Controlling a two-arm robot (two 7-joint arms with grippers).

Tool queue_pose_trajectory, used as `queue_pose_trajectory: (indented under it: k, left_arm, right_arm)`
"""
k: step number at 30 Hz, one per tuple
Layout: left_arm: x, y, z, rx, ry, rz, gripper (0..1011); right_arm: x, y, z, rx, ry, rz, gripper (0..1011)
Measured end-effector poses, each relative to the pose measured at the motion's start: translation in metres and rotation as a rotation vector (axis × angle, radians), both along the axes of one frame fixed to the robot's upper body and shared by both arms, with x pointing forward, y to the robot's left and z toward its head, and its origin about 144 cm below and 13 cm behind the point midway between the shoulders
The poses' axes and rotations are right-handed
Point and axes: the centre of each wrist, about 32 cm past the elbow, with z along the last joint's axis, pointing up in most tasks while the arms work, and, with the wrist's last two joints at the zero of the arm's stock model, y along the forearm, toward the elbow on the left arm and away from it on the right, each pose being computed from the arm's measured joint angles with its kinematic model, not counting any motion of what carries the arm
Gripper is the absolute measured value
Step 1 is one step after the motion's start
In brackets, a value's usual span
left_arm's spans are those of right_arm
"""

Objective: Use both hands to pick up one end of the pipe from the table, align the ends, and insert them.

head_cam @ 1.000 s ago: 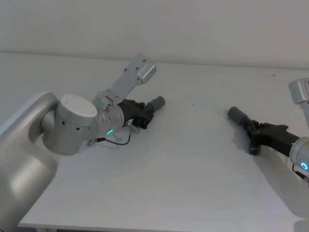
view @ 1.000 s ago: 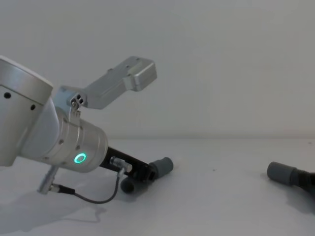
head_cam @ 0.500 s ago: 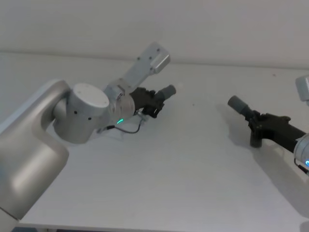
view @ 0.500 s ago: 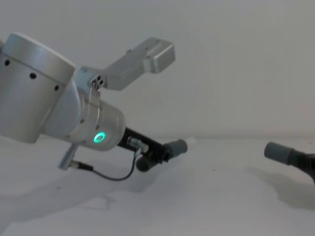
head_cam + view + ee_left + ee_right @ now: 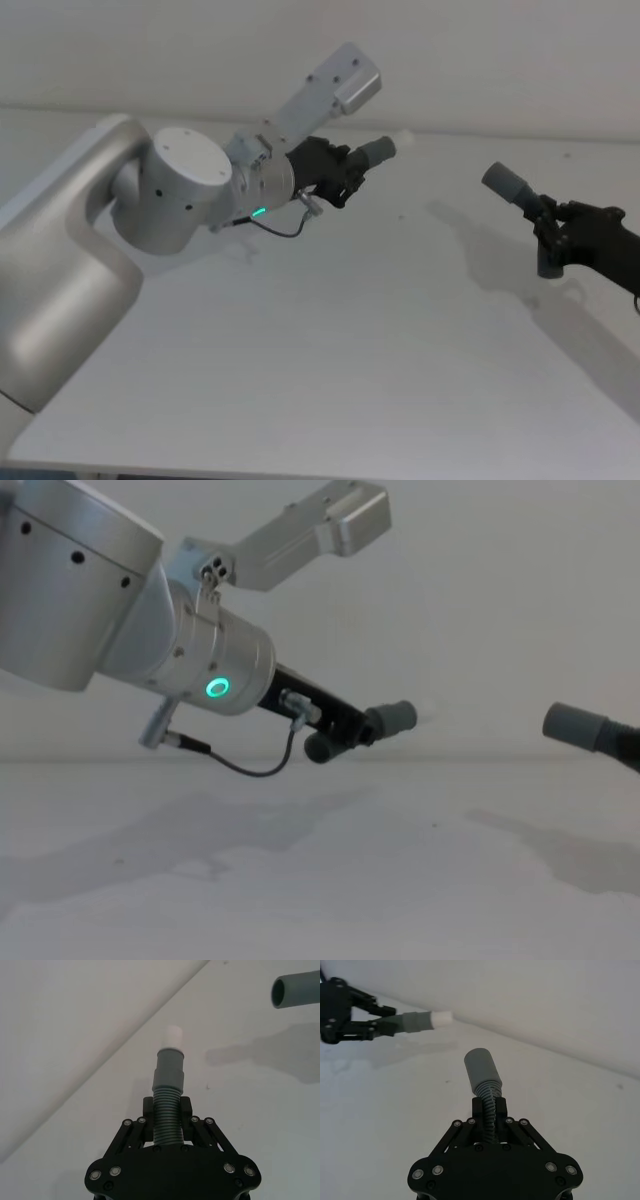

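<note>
My left gripper (image 5: 343, 176) is shut on the ribbed part of one pipe piece (image 5: 168, 1091) and holds it in the air above the table (image 5: 350, 350). Its narrow grey end (image 5: 378, 152) with a white tip (image 5: 174, 1037) points toward the right arm. My right gripper (image 5: 562, 228) is shut on the other pipe piece (image 5: 489, 1097). That piece's wider hollow socket end (image 5: 505, 182) faces back toward the left one. A wide gap separates the two ends. In the chest view the left end (image 5: 396, 718) and the socket (image 5: 574, 724) hang at about the same height.
The silver left arm (image 5: 190, 190) with its green ring light (image 5: 216, 688) reaches across the left half of the table. A pale grey wall (image 5: 200, 50) rises behind the table's far edge. Shadows of both arms lie on the white surface.
Both grippers have lifted their pipe pieces off the table. The left arm has risen and moved right, and the right gripper has moved up and slightly right.
</note>
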Motion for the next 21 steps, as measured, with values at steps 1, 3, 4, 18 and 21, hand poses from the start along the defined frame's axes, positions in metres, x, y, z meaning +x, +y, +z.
queue_pose_trajectory:
  k: [1, 3, 4, 18, 21]
  left_arm:
    - [0.000, 0.000, 0.000, 0.000, 0.000, 0.000, 299]
    - [0.002, 0.003, 0.005, 0.009, -0.012, -0.035, 299]
    - [0.002, 0.005, 0.006, 0.011, -0.014, -0.048, 299]
    - [0.007, 0.040, 0.021, 0.068, -0.028, -0.172, 299]
    - [0.007, 0.046, 0.023, 0.080, -0.026, -0.187, 299]
  right_arm:
    - [0.000, -0.002, 0.001, -0.002, -0.006, 0.008, 144]
    - [0.001, -0.005, 0.002, -0.004, -0.017, 0.026, 144]
    - [0.002, -0.009, 0.004, -0.006, -0.029, 0.049, 144]
    - [0.013, -0.039, 0.011, -0.030, -0.112, 0.265, 144]
    - [0.015, -0.043, 0.012, -0.033, -0.123, 0.299, 144]
